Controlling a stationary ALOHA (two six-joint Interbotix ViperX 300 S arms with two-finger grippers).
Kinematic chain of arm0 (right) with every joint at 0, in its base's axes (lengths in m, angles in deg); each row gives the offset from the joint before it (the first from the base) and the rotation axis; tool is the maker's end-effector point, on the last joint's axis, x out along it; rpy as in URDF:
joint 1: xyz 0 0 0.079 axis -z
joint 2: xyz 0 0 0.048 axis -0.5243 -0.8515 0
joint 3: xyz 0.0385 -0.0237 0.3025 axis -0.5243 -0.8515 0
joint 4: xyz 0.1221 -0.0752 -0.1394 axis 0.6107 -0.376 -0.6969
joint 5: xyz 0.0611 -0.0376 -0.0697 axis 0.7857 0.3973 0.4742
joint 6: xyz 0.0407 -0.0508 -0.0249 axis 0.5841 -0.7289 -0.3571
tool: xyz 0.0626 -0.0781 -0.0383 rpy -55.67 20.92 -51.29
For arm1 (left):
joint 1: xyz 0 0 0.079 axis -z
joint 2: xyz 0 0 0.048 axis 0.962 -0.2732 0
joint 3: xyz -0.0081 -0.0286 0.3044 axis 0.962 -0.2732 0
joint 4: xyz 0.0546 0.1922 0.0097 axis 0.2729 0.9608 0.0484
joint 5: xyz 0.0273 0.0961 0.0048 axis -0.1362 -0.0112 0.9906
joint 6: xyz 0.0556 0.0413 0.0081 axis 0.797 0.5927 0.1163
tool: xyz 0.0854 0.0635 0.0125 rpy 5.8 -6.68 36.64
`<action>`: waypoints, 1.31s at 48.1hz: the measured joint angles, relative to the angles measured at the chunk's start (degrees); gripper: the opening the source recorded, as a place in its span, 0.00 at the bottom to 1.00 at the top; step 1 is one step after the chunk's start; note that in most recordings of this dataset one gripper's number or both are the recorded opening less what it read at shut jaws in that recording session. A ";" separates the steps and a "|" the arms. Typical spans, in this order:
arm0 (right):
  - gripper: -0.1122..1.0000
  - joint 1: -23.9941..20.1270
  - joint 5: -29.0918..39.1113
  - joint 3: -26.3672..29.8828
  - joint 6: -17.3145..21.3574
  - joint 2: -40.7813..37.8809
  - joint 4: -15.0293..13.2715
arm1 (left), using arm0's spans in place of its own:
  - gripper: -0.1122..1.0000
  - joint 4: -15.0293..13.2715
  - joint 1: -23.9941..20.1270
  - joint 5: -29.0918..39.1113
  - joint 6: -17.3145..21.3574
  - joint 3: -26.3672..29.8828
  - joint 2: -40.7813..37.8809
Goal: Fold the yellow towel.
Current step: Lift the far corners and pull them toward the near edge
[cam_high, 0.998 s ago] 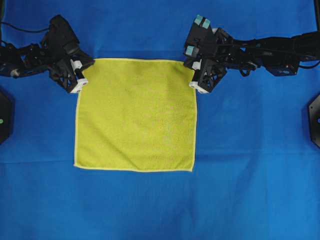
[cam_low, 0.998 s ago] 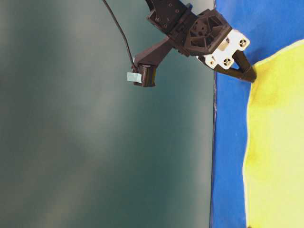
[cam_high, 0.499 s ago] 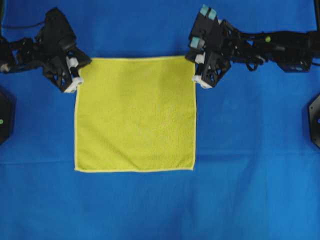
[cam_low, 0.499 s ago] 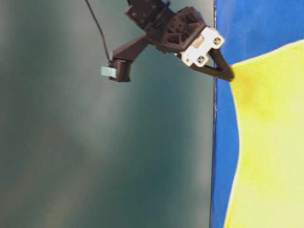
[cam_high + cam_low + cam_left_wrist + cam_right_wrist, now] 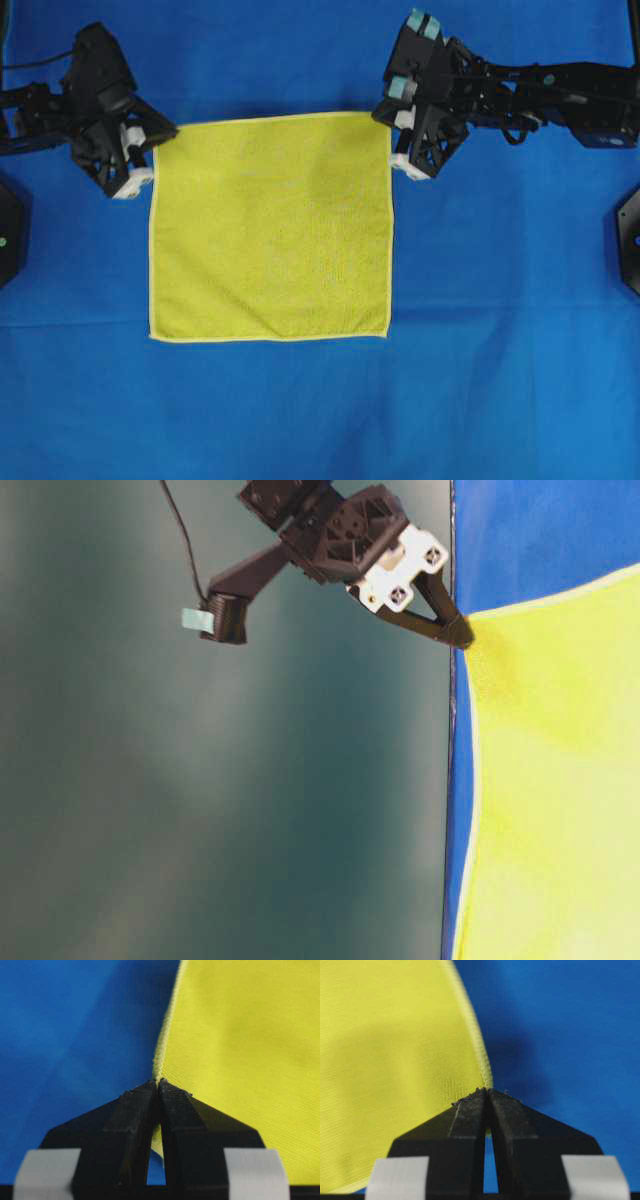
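Note:
The yellow towel (image 5: 270, 225) is spread square on the blue cloth, its near edge lying flat. My left gripper (image 5: 163, 133) is shut on its far left corner and my right gripper (image 5: 388, 125) is shut on its far right corner. The far edge runs taut between them, and a shadow behind it shows it is raised off the cloth. In the left wrist view, the left gripper (image 5: 158, 1082) pinches the hem of the towel (image 5: 240, 1035). In the right wrist view, the right gripper (image 5: 487, 1091) nips the corner of the towel (image 5: 395, 1050). The table-level view shows the towel (image 5: 560, 760) hanging from one pinched corner.
The large blue cloth (image 5: 500, 380) covers the whole table around the towel. Black fixtures sit at the left edge (image 5: 8, 235) and the right edge (image 5: 630, 235). A dark green wall (image 5: 200, 800) fills the left of the table-level view.
Both grippers have lifted their corners, and the left one has also moved left. The towel's far edge is now straighter and tauter.

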 measured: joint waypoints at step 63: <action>0.12 -26.10 -0.70 -3.60 14.85 0.79 2.37 | 0.12 0.00 42.80 -2.11 -22.85 1.85 -9.40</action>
